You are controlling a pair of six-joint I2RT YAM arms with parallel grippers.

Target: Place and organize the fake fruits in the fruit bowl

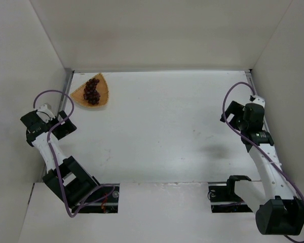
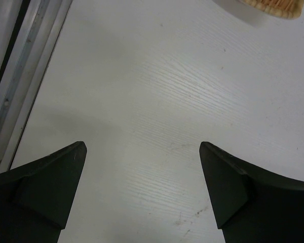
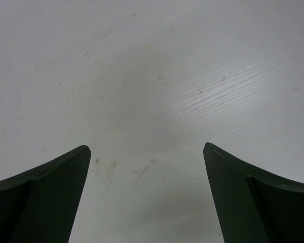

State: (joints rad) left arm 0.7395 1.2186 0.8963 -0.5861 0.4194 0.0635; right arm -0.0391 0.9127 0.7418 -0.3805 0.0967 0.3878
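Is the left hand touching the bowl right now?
Apart. The top view shows bare table between the left hand and the bowl; the left wrist view has the bowl's edge well beyond the open hand.

Worktop (image 1: 167, 131) — white, faint wood grain, lightly scuffed. Walls (image 1: 157, 35) — plain off-white panels on three sides. Metal rail (image 2: 28, 66) runs along the left edge. Even light.

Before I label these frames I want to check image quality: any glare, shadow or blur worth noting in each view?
Top external: even, soft light, the grapes in the bowl readable, one faint shadow on the table right of centre. Left wrist: table grain sharp, left fingers dark, bowl cropped at the top edge. Right wrist: broad soft shadow mid-frame, right fingers dark, little detail.
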